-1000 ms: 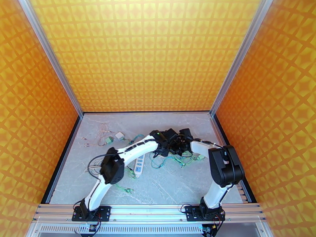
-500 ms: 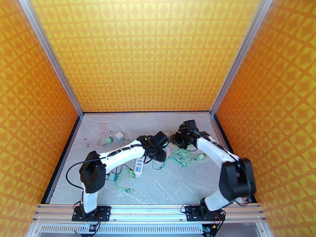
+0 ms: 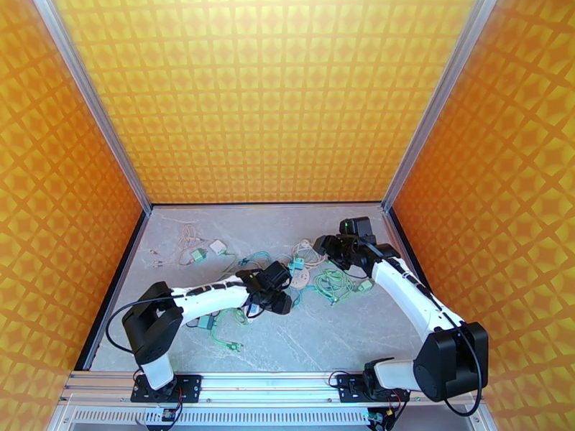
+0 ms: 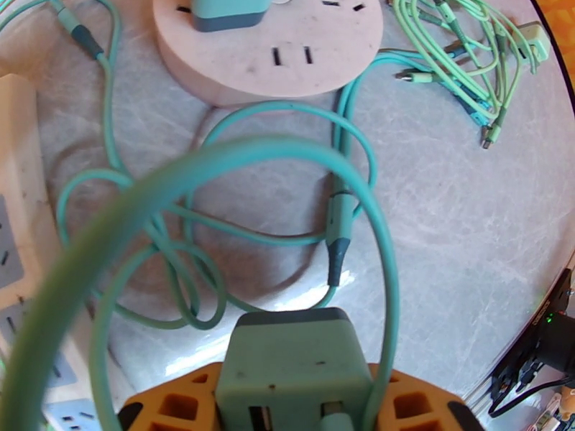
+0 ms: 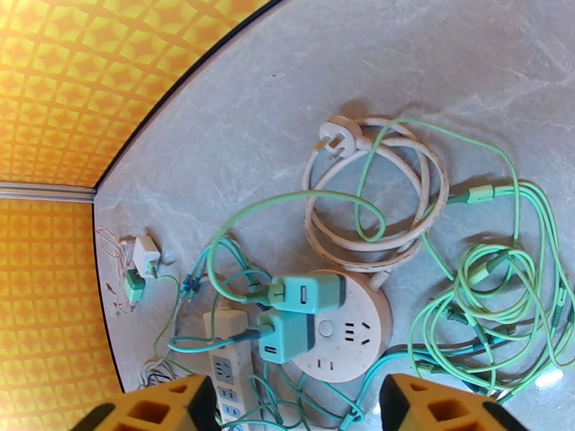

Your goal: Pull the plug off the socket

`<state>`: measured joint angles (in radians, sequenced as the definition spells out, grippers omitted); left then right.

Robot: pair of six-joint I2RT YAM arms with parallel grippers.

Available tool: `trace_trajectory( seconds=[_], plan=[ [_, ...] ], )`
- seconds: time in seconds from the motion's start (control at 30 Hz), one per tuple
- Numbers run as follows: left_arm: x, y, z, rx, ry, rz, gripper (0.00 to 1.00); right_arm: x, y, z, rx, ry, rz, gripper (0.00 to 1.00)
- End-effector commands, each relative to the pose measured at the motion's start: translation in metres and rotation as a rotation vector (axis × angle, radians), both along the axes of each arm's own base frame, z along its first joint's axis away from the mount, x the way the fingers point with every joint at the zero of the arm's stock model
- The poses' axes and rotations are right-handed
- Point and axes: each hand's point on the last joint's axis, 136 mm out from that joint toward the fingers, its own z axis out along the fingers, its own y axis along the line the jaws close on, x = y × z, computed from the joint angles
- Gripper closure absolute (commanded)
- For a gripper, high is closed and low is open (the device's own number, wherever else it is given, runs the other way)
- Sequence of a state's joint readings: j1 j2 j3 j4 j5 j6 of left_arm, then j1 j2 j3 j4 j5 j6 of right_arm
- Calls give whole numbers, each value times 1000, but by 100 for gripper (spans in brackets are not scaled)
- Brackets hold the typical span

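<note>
Left gripper [image 4: 293, 400] clamps a plug [image 4: 287, 360] between its orange fingers [image 4: 169, 407], a green cable [image 4: 215, 156] looping off it. This plug is clear of the round socket [image 4: 287, 62], which lies just beyond on the table [image 4: 460, 210]. A second plug [image 4: 223, 7] sits in that socket. Right gripper [image 5: 295, 407] hangs above, jaws spread, holding nothing.

I record my left gripper [image 4: 291, 414] drawn back with the plug [image 4: 287, 353] clamped, the socket [image 4: 287, 59] now lying ahead of it. My right gripper [image 5: 298, 400] has opened and withdrawn.
</note>
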<state>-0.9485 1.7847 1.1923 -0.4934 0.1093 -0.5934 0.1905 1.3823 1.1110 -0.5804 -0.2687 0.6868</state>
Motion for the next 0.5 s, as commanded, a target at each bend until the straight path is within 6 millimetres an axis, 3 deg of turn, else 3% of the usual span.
trace_trajectory(
  seconds=[0.0,0.13,0.27,0.37,0.47],
  plan=[
    [-2,-13,14,-91,-23,4,77,1,3,-5,-26,-6,47,28],
    [-14,-11,11,-73,-15,-25,45,4,5,-6,-32,-27,73,24],
    [-17,0,21,-64,-23,0,26,5,9,-9,-31,-37,108,21],
    [-12,10,42,-48,-70,32,16,4,10,-12,-39,-30,128,22],
    [0,15,61,-57,-95,60,15,3,15,-17,-19,-23,153,25]
  ],
)
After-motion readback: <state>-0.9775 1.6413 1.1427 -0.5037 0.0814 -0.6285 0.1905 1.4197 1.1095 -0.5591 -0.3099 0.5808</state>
